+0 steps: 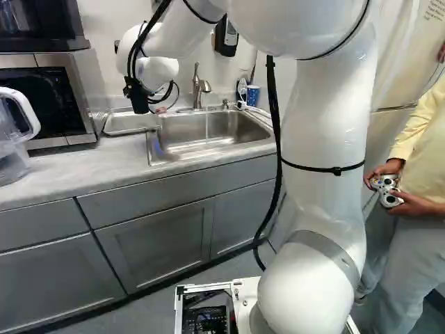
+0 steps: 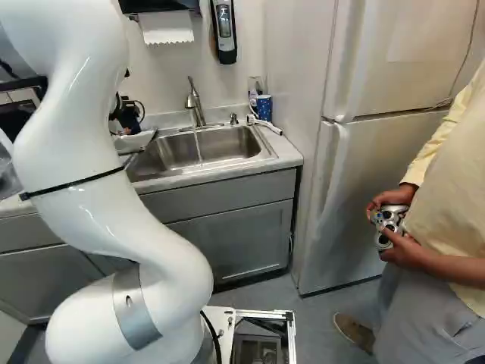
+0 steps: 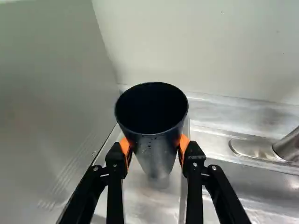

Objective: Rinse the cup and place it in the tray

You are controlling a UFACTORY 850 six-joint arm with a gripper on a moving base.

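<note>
Pinching the dark cup (image 3: 158, 156) between both orange pads (image 3: 184, 143), my gripper (image 3: 154, 145) has a sound hold below the rim (image 3: 152, 134): likely light, stiff, slippery if wet.

Microwave (image 1: 87, 101) sitting toward the back edge of the worktop (image 1: 69, 170); clear pitcher (image 1: 12, 156) standing before it, nearer the front edge. Blue patterned cup (image 2: 264, 108) standing by the back right corner. Paper towel (image 2: 167, 29) hanging above the back edge. Refrigerator (image 2: 356, 197) standing beyond the right edge.
</note>
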